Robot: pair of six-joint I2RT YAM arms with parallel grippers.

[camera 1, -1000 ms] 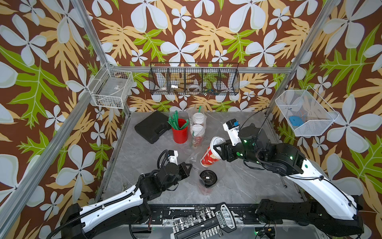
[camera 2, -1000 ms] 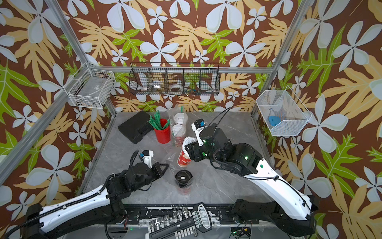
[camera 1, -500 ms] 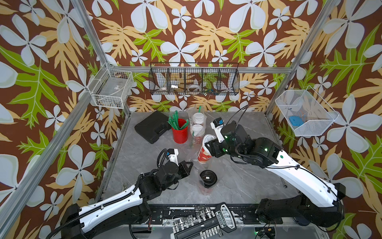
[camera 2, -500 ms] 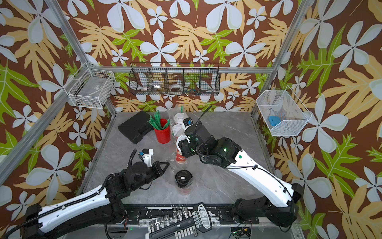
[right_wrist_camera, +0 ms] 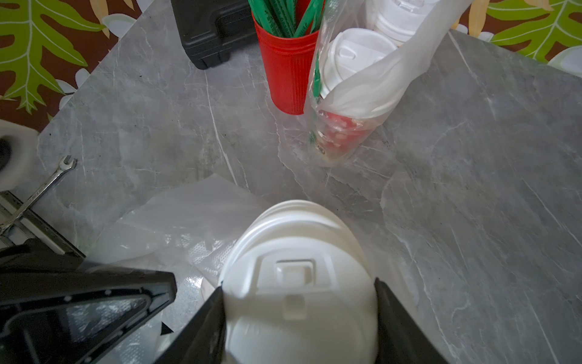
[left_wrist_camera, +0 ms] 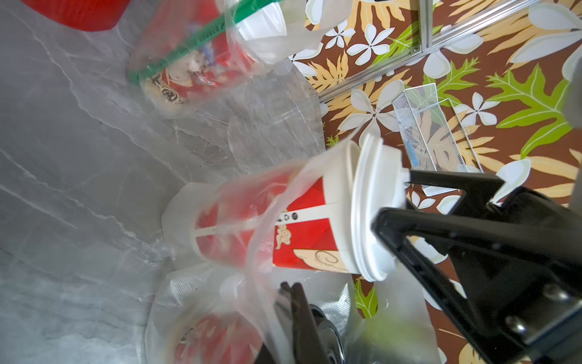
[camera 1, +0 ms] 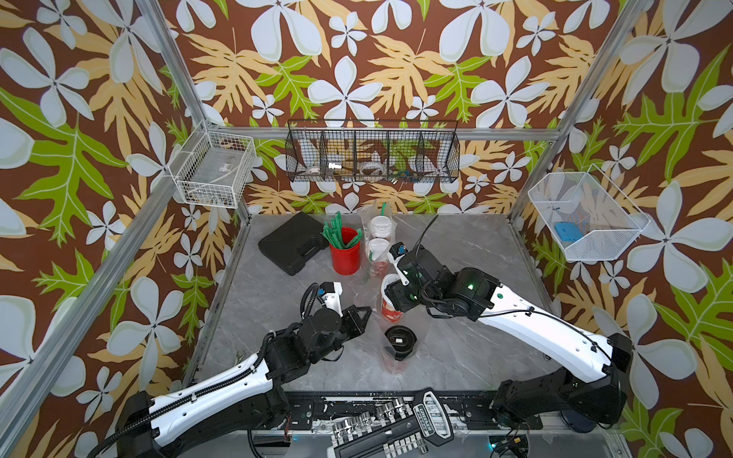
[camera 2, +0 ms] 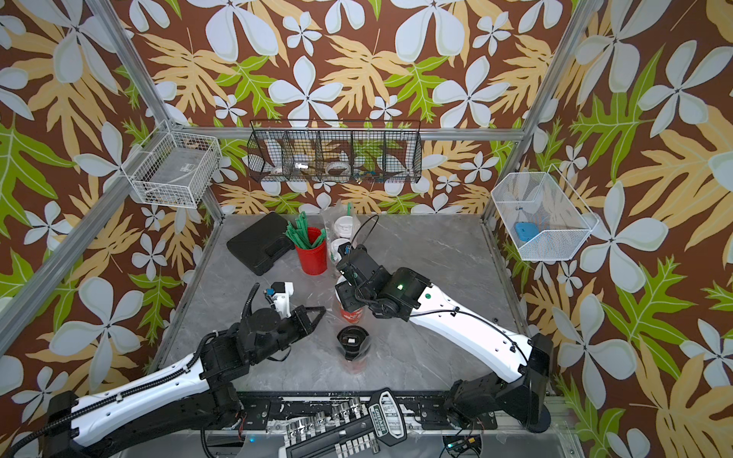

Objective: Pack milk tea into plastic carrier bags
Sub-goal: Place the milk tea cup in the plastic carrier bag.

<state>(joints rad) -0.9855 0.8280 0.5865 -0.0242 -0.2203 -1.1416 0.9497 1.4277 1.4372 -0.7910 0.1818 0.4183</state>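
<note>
Two carrier bags hold four milk teas. The rear bag (right_wrist_camera: pixel 419 53) has two white-lidded cups (right_wrist_camera: pixel 352 56). The front bag (left_wrist_camera: pixel 174 208) has the black-lidded cup (camera 1: pixel 400 341) and a third white-lidded cup (left_wrist_camera: pixel 308 220), its lid clamped by the right gripper (right_wrist_camera: pixel 299 291). The left gripper (camera 1: pixel 367 311), pressed together, meets the film; whether it pinches any is unclear.

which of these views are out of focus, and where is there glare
Left wrist view: the clear crinkly plastic bag blurs near the lens, while the white-lidded red-and-white paper cup is sharp. Right wrist view: that cup's white dome lid is soft, with small glints on the bag; the red ribbed cup of green straws is crisp. Both top views: sharp, evenly lit.
</note>
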